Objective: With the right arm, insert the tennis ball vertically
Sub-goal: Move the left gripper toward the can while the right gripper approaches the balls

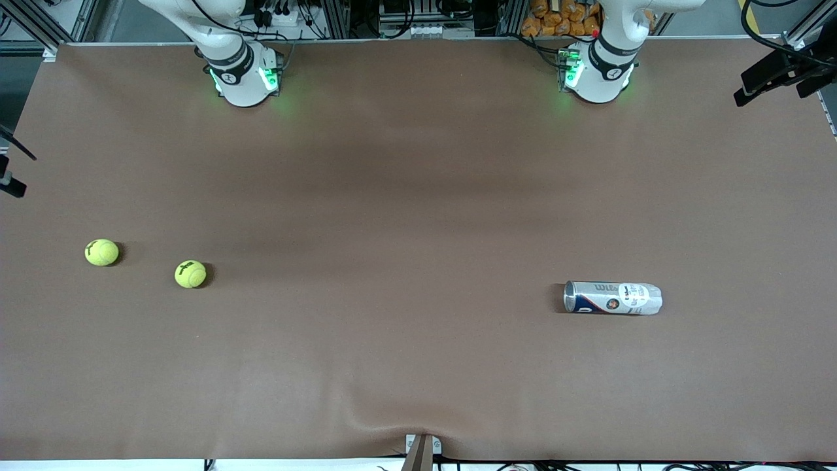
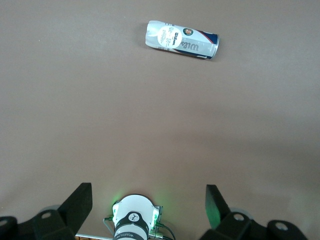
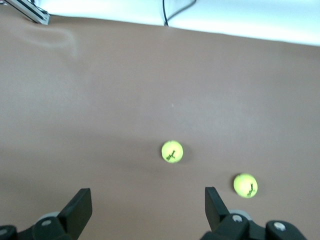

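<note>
Fingers of the right gripper (image 3: pixel 148 212) stand wide apart and hold nothing, high over the table's right-arm end. Below it lie two tennis balls on the brown table (image 1: pixel 418 196): one ball (image 1: pixel 190 274) nearer the middle, the other ball (image 1: pixel 102 252) closer to the table's edge, the two apart from each other. The left gripper (image 2: pixel 149 210) is likewise wide open and empty, waiting high above the left arm's base (image 2: pixel 134 225).

The ball can (image 1: pixel 613 297) lies on its side toward the left arm's end, well apart from both balls. That is the likely trouble: a vertical insert needs an upright can, and a lying can could roll if nudged. A ball may also roll away if a finger clips it off-centre.

Only the front view shows balls and can together, though neither gripper in full. The right wrist view shows no can; the left wrist view shows no balls. Which end of the can is open I cannot tell for sure.
</note>
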### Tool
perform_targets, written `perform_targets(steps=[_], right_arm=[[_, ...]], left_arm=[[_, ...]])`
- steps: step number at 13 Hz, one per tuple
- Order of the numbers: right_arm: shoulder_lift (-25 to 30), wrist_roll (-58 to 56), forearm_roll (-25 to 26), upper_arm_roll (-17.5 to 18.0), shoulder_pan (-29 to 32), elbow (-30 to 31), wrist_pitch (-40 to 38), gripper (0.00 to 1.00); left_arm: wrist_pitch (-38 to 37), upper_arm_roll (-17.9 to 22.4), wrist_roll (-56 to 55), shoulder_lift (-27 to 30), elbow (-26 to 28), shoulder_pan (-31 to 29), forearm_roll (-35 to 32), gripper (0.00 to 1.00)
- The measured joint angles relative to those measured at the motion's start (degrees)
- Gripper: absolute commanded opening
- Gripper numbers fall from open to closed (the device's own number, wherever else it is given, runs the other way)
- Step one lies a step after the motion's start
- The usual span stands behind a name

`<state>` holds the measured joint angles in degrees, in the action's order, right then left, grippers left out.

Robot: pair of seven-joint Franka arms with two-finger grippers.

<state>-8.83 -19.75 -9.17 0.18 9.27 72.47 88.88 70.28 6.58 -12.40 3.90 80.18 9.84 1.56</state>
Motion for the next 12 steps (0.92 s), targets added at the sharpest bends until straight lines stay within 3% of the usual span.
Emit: perform_targets(steps=[4,12], right_arm=[[-0.75,0.04,3.26,0.03,-3.86,0.19,3.95,1.00],[-1.56,0.03,5.31,-0.10,-4.69,0.56,4.88,1.00]], left_arm=[[0.00,0.05,0.00,-0.41,0.25,-0.07,0.70,1.00],[0.01,0.24,0.00,-1.96,0.33,-0.45,1.74,1.00]])
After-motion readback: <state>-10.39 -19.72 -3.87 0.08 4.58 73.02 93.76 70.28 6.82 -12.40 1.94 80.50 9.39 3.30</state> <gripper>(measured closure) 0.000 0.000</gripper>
